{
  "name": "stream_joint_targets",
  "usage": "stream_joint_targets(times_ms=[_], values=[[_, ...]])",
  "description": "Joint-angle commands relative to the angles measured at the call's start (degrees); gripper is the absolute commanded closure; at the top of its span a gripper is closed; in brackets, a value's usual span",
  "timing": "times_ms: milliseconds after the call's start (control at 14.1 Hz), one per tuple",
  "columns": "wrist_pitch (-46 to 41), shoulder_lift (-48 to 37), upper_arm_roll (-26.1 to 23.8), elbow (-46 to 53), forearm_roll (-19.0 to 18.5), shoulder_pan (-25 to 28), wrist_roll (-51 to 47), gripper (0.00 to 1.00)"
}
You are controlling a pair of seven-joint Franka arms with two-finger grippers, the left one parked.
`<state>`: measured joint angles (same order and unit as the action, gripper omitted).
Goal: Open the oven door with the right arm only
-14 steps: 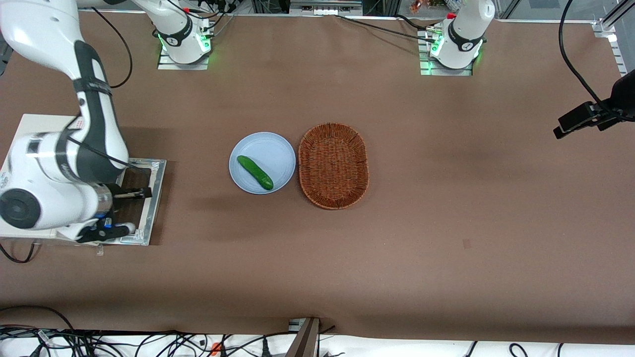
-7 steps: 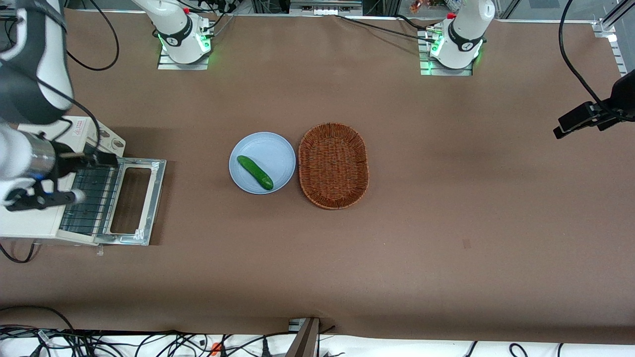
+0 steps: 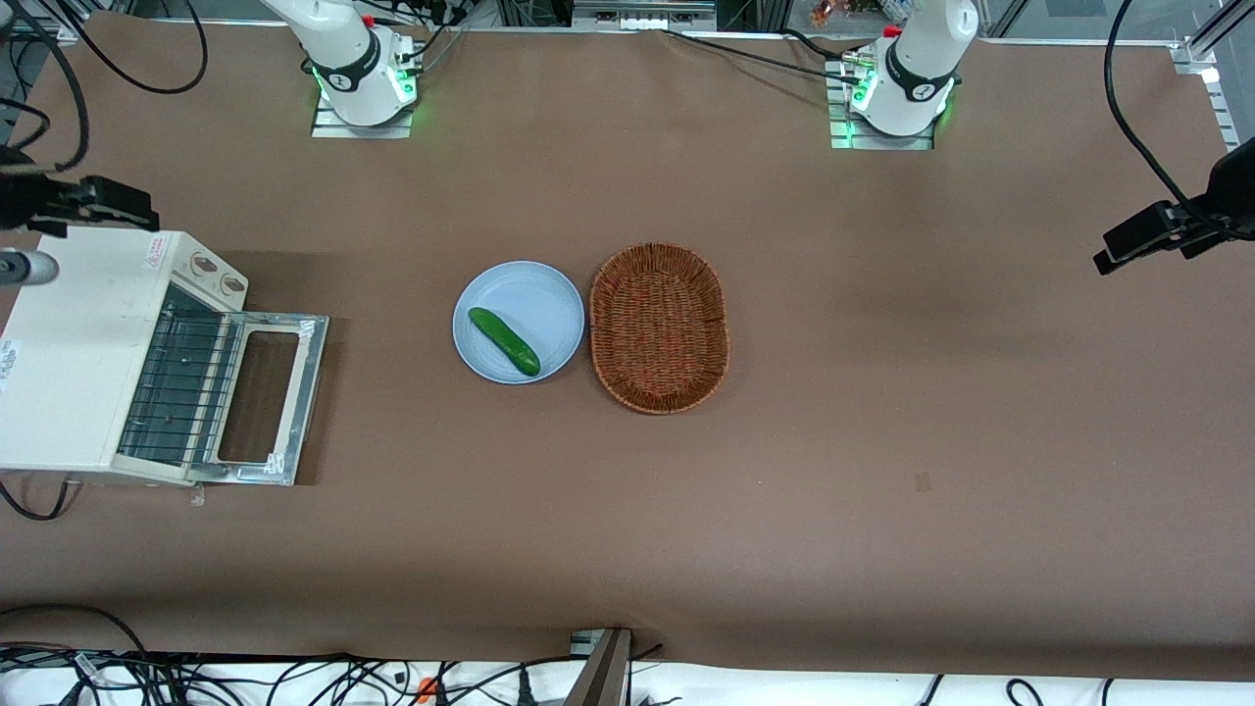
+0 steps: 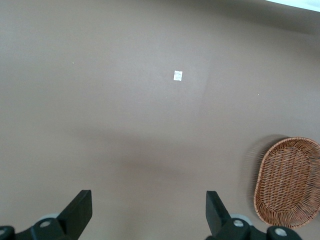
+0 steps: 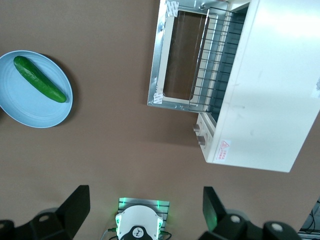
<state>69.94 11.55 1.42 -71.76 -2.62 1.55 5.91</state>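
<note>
The oven door (image 3: 263, 396) (image 5: 181, 56) is folded fully down, lying flat on the table in front of the white oven (image 3: 83, 358) (image 5: 262, 82), at the working arm's end. Its silver frame surrounds a dark glass window. The gripper (image 5: 145, 212) is held high above the oven, fingers spread apart.

The right arm (image 3: 333, 44) is mostly out of the front shot, just its base with the green light plus a black bit of the wrist end showing at the edge of the picture. The gripper (image 5: 145, 210) hangs high above the surface, pointing straight down, jaws spread wide with nothing between them. Both black fingertips (image 5: 77, 205) show clearly in the wrist cam.
</note>
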Motion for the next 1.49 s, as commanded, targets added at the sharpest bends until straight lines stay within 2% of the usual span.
stream_joint_targets(times_ms=[0, 355, 1420], values=[[1.8, -5.7, 0.5, -7.1, 1.2, -0.2, 0.9, 0.0], [8.2, -14.3, 1.2, -18.7, 1.2, -0.3, 1.0, 0.0], [8.8, -11.0, 1.5, -14.4, 1.0, -0.2, 0.9, 0.0]])
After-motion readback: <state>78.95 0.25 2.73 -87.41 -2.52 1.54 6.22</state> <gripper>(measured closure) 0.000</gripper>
